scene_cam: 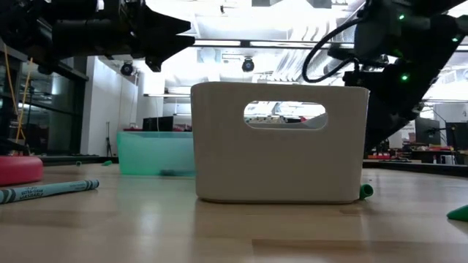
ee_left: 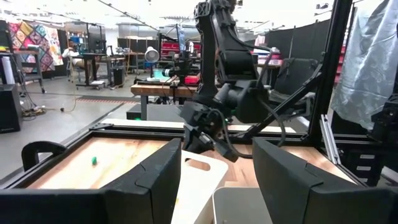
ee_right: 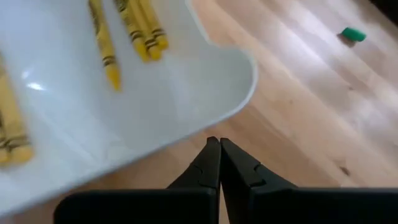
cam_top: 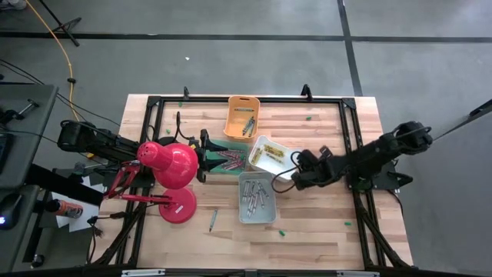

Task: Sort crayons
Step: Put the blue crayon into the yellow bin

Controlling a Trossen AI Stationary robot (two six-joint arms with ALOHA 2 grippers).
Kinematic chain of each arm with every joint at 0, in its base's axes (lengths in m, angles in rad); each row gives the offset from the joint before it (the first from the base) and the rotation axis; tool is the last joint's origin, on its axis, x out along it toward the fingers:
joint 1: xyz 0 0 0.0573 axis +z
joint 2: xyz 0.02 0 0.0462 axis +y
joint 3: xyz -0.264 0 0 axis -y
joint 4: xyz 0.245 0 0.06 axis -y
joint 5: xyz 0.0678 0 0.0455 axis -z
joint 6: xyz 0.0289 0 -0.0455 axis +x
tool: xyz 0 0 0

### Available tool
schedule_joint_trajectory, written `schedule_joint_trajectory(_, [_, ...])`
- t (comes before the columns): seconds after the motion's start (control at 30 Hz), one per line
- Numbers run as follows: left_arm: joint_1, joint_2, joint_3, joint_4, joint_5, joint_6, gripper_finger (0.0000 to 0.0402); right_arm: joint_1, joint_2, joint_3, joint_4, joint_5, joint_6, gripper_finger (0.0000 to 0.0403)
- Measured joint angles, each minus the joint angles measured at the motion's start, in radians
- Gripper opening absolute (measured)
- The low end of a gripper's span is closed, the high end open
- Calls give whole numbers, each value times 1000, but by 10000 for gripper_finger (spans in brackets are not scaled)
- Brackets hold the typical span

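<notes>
Right gripper [ee_right: 219, 149] fingers pressed together, empty, at white bin [ee_right: 186, 93] rim, yellow crayons [ee_right: 127, 31] inside at 11 o'clock, grey bin [cam_top: 257, 198] at 7, left gripper [ee_left: 211, 180] spread, waiting above teal bin [cam_top: 231, 160].

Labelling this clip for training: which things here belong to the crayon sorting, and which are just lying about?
Job:
yellow crayons in white bin
grey crayons in grey bin
orange bin
loose crayon
right gripper

Lying about:
red lamp
green specks
</notes>
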Motion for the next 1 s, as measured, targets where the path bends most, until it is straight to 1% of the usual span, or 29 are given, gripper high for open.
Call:
schedule_joint_trajectory(0.23, [2, 0, 0, -3, -1, 3, 186, -71, 0, 1, 2, 73, -61, 0])
schedule_joint_trajectory(0.37, [2, 0, 0, -3, -8, 3, 186, -112, 0, 1, 6, 86, -101, 0])
schedule_joint_trajectory(0.7, [2, 0, 0, -10, -8, 3, 186, -182, 0, 1, -14, 190, -186, 0])
schedule_joint_trajectory(0.87, [2, 0, 0, -21, -20, 4, 186, -195, -8, 1, -130, 212, -166, 0])
schedule_joint_trajectory(1.0, [2, 0, 0, -58, -22, 3, 186, -169, -57, 1, -318, 213, -13, 0])
